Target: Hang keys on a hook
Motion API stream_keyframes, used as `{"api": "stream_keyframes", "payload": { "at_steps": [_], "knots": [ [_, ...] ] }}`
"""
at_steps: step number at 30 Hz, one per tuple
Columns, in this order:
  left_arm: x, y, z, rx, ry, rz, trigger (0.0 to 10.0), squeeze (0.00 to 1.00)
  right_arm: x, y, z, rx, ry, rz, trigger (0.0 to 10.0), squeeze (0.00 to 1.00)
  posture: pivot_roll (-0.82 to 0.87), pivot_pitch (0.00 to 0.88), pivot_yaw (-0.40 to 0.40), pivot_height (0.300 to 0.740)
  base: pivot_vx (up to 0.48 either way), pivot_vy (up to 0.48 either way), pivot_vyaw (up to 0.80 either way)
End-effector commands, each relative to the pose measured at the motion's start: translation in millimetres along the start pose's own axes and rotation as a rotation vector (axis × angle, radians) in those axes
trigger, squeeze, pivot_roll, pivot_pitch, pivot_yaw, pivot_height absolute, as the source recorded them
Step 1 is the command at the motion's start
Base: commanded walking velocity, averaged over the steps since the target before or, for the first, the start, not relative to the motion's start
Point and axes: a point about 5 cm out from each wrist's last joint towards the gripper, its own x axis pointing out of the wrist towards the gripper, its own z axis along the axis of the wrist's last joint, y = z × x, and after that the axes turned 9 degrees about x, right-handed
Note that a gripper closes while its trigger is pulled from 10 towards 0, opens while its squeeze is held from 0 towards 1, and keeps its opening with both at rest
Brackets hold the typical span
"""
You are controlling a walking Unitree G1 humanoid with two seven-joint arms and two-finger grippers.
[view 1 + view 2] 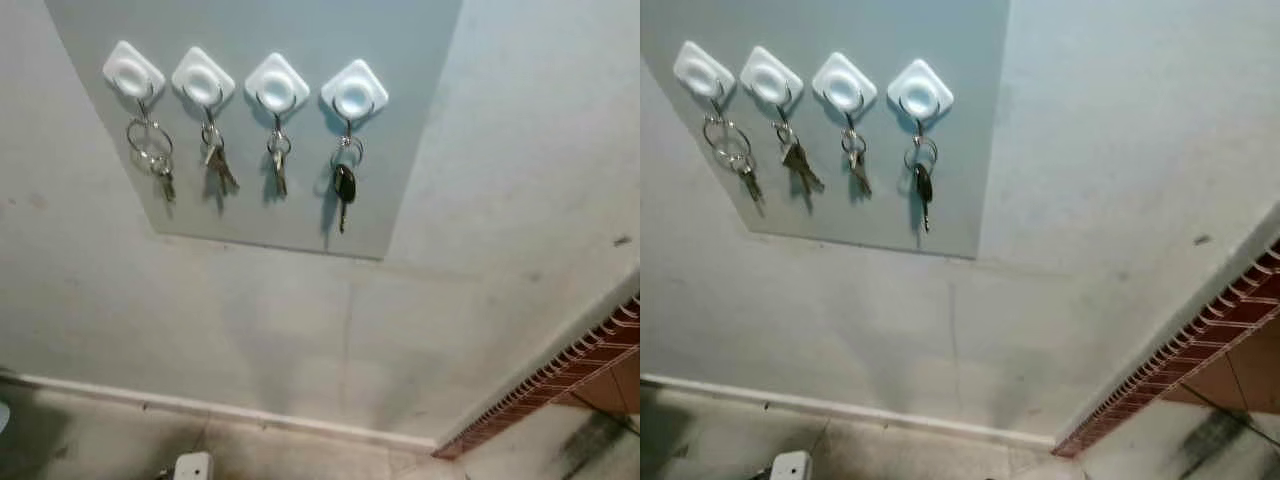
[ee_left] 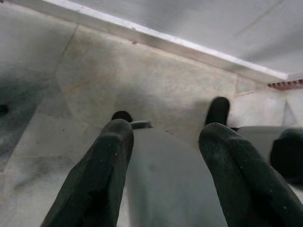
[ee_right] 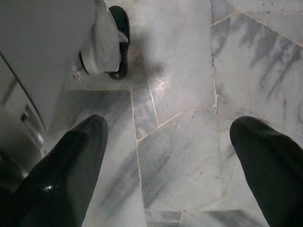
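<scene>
A grey panel (image 1: 300,200) on the wall carries a row of several white square hooks, and a key set hangs from each. The leftmost hook (image 1: 133,72) holds a large ring with small keys (image 1: 152,152). The rightmost hook (image 1: 354,90) holds a black-headed key (image 1: 344,187). Between them hang two more sets (image 1: 218,160) (image 1: 279,160). My left gripper (image 2: 165,142) hangs low and points at the floor, open with nothing in it. My right gripper (image 3: 173,132) is also down over the marble floor, its fingers (image 3: 71,161) wide open and holding nothing.
A white baseboard (image 1: 230,412) runs along the foot of the pale wall. A red-brown tiled ledge (image 1: 560,380) rises at the lower right. A small white part of my left arm shows below. My own grey leg and foot (image 3: 102,42) show beside the right gripper.
</scene>
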Motion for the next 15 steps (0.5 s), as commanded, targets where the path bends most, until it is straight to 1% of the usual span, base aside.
{"api": "stream_keyframes", "payload": {
  "at_steps": [1,13,15],
  "knots": [
    [-2.5,-6.8,-13.8,-0.021,0.043,-0.019,10.0,0.0,-2.5,2.2,-12.9,0.003,0.051,0.008,10.0,0.0,0.04,0.221,0.026,0.74,-0.292,0.0,0.0],
    [0.2,-6.3,-5.1,-0.022,0.018,-0.012,10.0,0.0,0.7,5.6,-3.9,0.006,0.029,0.021,10.0,0.0,0.04,0.204,0.022,0.74,-0.28,0.0,0.0],
    [0.4,-6.2,-3.3,-0.025,0.004,-0.012,10.0,0.0,0.7,6.0,-4.1,0.003,0.03,0.022,10.0,0.0,0.04,0.201,0.021,0.74,0.0,0.0,0.0]
  ]
}}
